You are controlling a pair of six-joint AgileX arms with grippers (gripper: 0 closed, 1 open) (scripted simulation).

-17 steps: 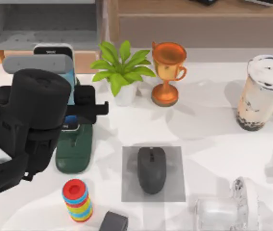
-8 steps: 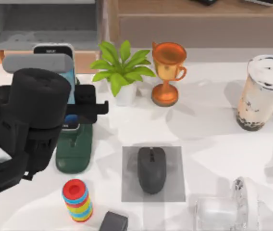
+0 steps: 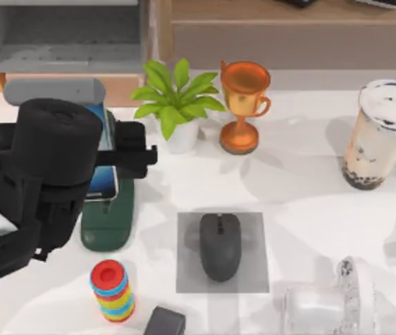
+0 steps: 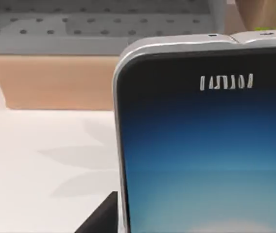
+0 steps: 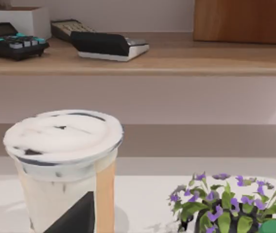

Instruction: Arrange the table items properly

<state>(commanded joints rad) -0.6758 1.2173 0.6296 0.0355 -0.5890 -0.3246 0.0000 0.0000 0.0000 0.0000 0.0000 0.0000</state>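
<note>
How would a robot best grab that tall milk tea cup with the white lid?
Probably around the cup's clear side wall, below the wide white lid, coming in level from the side. It stands upright and tapers toward its base, so fingers closing across the middle would likely sit snugly under the lid's rim; a top-down grab would meet only the lid.

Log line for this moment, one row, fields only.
left gripper: at smartphone above green stand | mouse: on grey pad | milk-tea cup: upright, table's right | right arm: parked

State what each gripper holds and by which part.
The left gripper holds nothing; it has released the smartphone onto the green stand. The right gripper's hold cannot be told.
</note>
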